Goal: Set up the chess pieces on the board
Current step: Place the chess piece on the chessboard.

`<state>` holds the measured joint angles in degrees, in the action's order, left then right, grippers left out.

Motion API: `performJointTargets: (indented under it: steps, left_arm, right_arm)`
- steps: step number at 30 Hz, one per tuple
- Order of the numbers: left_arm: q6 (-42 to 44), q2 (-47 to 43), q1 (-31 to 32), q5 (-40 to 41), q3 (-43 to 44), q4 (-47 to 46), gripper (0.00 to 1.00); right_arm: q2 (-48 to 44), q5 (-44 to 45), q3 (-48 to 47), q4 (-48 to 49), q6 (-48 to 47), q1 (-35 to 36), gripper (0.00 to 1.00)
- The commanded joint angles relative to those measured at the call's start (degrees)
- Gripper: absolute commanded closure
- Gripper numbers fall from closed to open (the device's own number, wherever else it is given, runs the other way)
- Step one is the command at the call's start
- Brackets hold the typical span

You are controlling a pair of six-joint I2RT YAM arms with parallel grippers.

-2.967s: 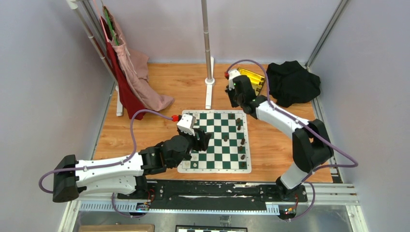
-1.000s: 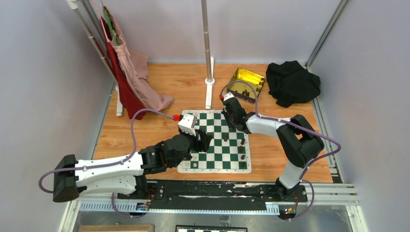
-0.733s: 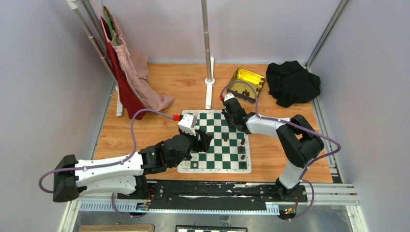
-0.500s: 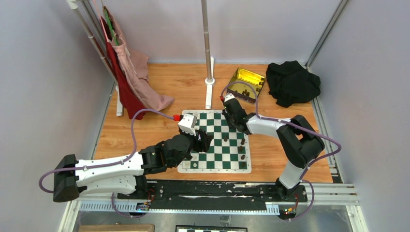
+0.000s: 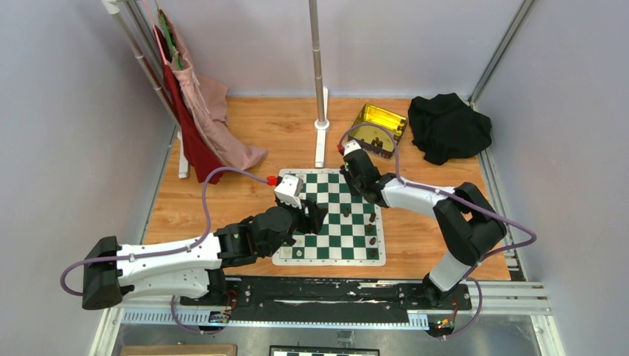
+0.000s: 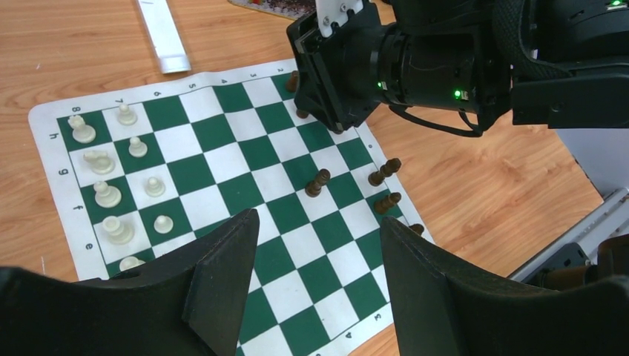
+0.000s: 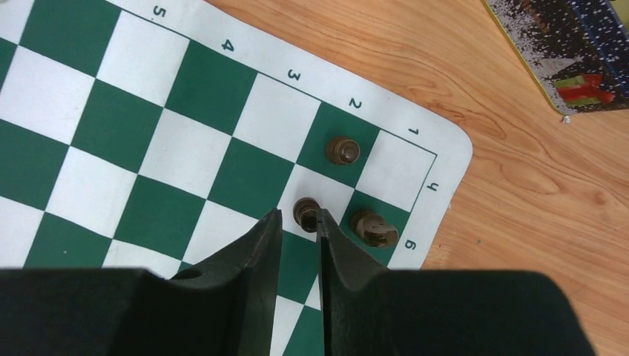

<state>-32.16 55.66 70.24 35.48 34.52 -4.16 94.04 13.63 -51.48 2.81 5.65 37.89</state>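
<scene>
Right end effector (image 5: 356, 174), seen from above, has come from the shiny gold rectangular tin (image 5: 380, 121) to the far right corner of the flat green-and-white chessboard (image 5: 331, 260), while the left end effector (image 5: 311, 215) hangs over its left side. From the left wrist, that one's fingers stand wide apart and empty. From the right wrist, the jaws have just parted slightly and a small dark brown pawn (image 7: 305, 211) stands upright on a white square right at their tips, apparently released, so another piece looks placed.

Left pincer (image 6: 317, 221) gapes wide; right pincer (image 7: 298, 216) stands narrowly parted.
</scene>
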Motion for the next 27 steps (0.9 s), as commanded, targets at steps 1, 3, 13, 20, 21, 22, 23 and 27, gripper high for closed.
performJointTargets:
  steps: [1, 3, 13, 20, 21, 22, 23, 27]
  left_arm:
    - [-0.71, 0.16, -0.23, 0.02, 0.37, -1.26, 0.34]
    - [-0.78, 0.21, -0.28, 0.01, 0.37, -1.28, 0.34]
    - [-0.62, -0.33, -0.28, -0.17, 0.55, -1.21, 0.34]
    - [-0.61, -0.51, -0.28, -0.11, 0.57, -1.27, 0.34]
    - [-0.55, -0.44, -0.28, -0.03, 0.56, -1.28, 0.34]
    - [-0.56, -0.44, -0.21, -0.02, 0.61, -1.24, 0.34]
    - [-0.50, -0.46, -0.25, -0.11, 0.67, -1.28, 0.34]
    - [-0.44, -0.58, -0.28, -0.07, 0.49, -1.29, 0.33]
  right_arm:
    - [-3.04, 2.06, 0.35, -1.24, -0.94, 1.21, 0.72]
    - [-3.83, 2.34, 0.35, -1.54, -0.92, 1.39, 0.72]
    - [-8.78, 3.60, 0.90, -4.57, -1.20, 2.69, 0.72]
    - [-13.37, 4.47, 2.18, -6.97, -1.37, 4.41, 0.72]
    - [-13.96, 4.62, 2.61, -7.37, -1.35, 4.98, 0.72]
    - [-14.57, 4.68, 2.82, -7.83, -1.21, 5.57, 0.72]
    - [-15.20, 4.66, 3.14, -8.47, -1.14, 6.26, 0.72]
    - [-17.58, 4.77, 4.47, -10.16, 0.06, 9.13, 0.70]
